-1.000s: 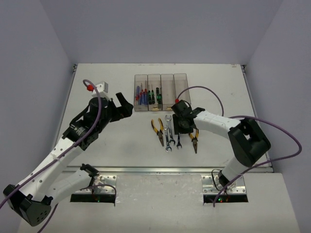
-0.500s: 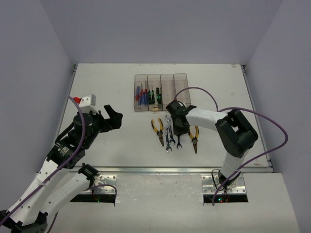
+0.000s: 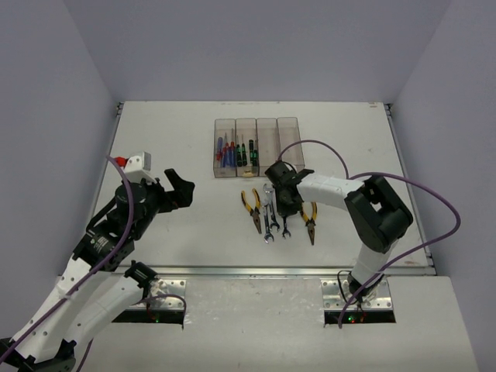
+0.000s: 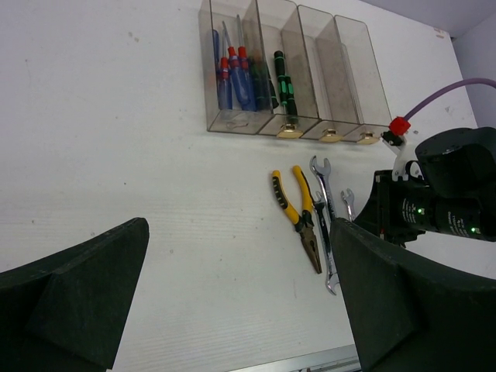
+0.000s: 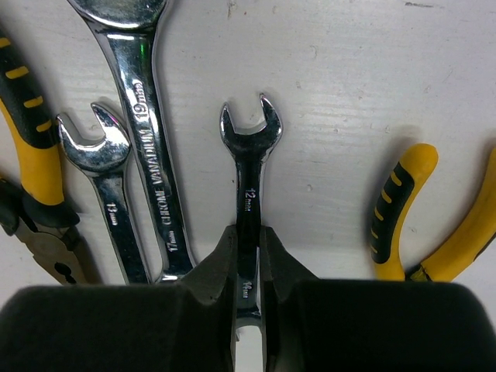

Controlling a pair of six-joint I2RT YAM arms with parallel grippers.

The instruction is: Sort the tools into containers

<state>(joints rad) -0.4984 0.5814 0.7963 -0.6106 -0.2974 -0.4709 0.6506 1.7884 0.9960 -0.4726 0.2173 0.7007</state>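
Top view: screwdrivers (image 3: 235, 151) already sit in the two left bins of the containers (image 3: 288, 128); the two right bins look empty. Three wrenches (image 3: 269, 215) and two pliers (image 3: 251, 208) lie unsorted on the counter (image 3: 170, 139) at the containers' 6 o'clock, under the right end effector (image 3: 285, 205).

Left wrist: the left end effector (image 4: 240, 294) gapes wide, holding nothing.

Right wrist: the fingers pinch the small wrench (image 5: 249, 155) by its shank, its head pointing to 12 o'clock.

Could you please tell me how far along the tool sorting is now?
Done: blue/red screwdrivers in the leftmost bin, green/black screwdrivers in the next bin. In hand: the right gripper pinches the rightmost wrench in its jaws, on the table. Left: two other wrenches and both pliers; the last two bins look empty.
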